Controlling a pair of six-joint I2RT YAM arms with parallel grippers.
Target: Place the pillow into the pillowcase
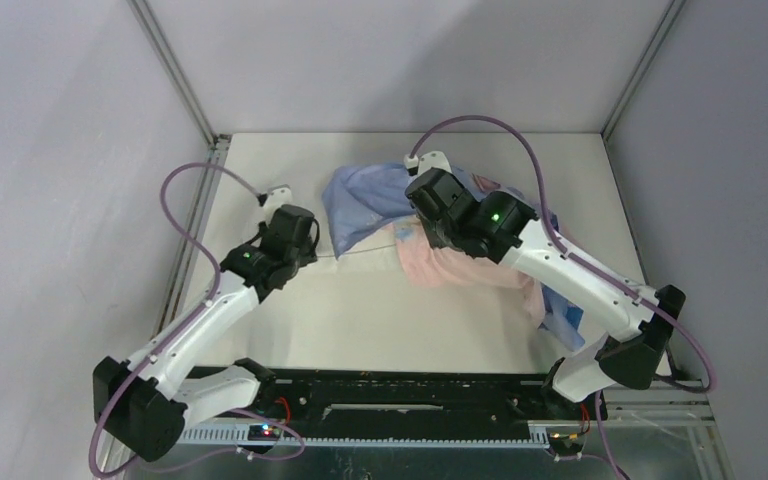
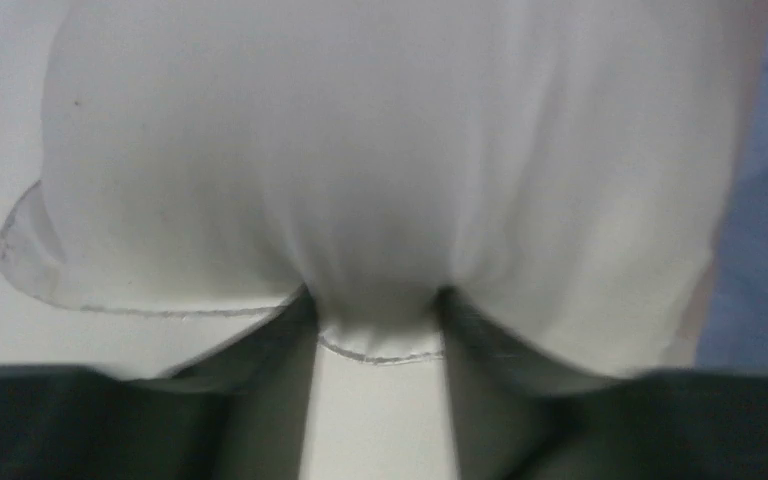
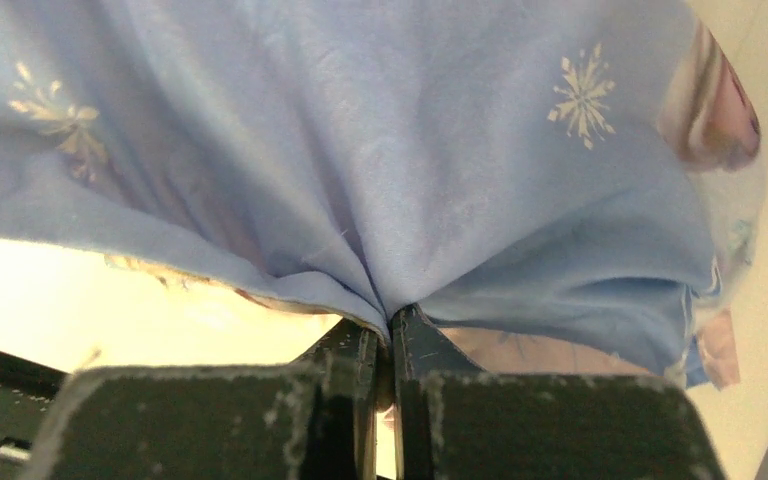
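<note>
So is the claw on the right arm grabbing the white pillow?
No, in its wrist view the right gripper is pinched shut on a fold of the blue snowflake side of the pillowcase, not on white fabric.

Two white-and-black arms, purple-cabled.
Left arm (image 1: 195,325) and right arm (image 1: 560,265) have white links, black joints and green lights (image 1: 497,214); looping purple cables (image 1: 484,118); right gripper (image 3: 392,330) is scuffed black.

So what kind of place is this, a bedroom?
Probably a robot test booth, not a bedroom: plain grey walls on metal frame posts, and a left arm and right arm bolted to a table, handling a pillowcase.
</note>
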